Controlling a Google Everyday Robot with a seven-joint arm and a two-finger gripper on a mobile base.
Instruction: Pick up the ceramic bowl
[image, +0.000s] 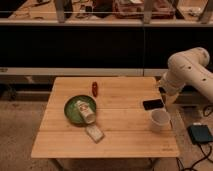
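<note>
Reaching well left of our gripper (161, 99), fingers spread, we risk the container (85, 112) inside the bowl (70, 109) blocking our grip

And there's the arm (187, 72), right edge of the frame: white all over, a smooth glossy shell, fat rounded segments like stacked cylinders with domed caps. A few small dark dots show on the casing, screws or holes, can't say which. Shadowed seams mark where one segment meets the next. At its lower end, right of centre, is the gripper (169, 96), a dimmer, tan-tinged shape, jaws apart, finer details too murky to call.
</note>
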